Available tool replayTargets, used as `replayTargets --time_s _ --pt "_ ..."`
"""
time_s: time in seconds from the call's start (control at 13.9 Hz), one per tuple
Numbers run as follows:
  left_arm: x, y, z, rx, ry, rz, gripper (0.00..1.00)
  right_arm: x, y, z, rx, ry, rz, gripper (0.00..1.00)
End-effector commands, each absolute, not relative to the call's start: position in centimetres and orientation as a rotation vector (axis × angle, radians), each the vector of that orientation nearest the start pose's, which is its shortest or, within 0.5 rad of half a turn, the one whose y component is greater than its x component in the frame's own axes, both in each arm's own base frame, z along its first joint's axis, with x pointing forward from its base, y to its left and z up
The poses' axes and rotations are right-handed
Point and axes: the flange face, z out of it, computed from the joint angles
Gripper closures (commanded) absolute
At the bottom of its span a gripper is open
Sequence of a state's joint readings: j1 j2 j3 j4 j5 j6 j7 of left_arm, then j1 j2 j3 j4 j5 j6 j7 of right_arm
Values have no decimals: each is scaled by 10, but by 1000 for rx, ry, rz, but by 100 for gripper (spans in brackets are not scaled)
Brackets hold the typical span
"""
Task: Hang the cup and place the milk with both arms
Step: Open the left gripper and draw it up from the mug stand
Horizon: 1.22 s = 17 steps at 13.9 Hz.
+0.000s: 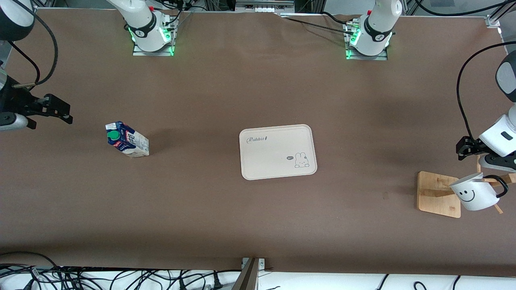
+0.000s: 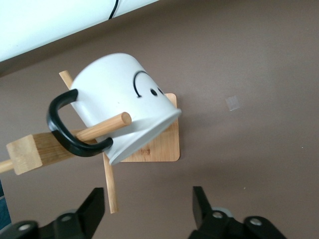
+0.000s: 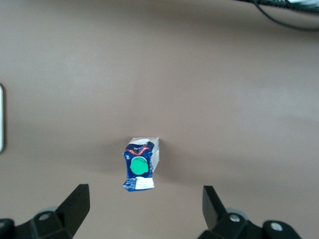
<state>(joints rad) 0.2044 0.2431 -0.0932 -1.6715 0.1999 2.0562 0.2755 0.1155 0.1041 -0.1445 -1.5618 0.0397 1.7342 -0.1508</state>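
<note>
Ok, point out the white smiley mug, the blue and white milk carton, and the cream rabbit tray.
white smiley mug [image 1: 471, 196], front view, on its side wall.
blue and white milk carton [image 1: 133, 144], front view, on its side panel.
cream rabbit tray [image 1: 274, 155], front view, on its bare floor.

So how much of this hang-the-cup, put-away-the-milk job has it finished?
About half, it seems. The cup already hangs by its handle on a peg of the wooden rack, and the left gripper is open with nothing in it, just off the cup. The milk stands untouched on the table, toward the right arm's end. The right gripper hovers over it, open. The tray holds nothing, so moving the milk remains.
</note>
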Motion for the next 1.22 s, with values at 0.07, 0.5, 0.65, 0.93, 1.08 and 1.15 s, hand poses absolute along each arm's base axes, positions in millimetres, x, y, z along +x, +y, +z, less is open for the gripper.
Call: replayTargets --time_s 0.07,0.5,0.65,0.93,1.08,1.15 --pt "621 66 511 -3093 284 -143 0 594 -17 585 -3099 -72 -26 0" --pt "550 8 555 -3174 60 25 0 579 -26 573 -3174 -93 208 0" --pt "542 2 563 -3168 44 14 0 579 -33 570 -3176 -72 219 0" --pt "542 -5 568 -3167 35 30 0 582 -32 570 -3203 -177 216 0" --pt "543 -5 572 -3167 -3 16 0 582 -33 570 -3202 -177 216 0" --pt "544 -6 577 -3162 -2 -6 0 582 -32 572 -3200 -176 213 0"
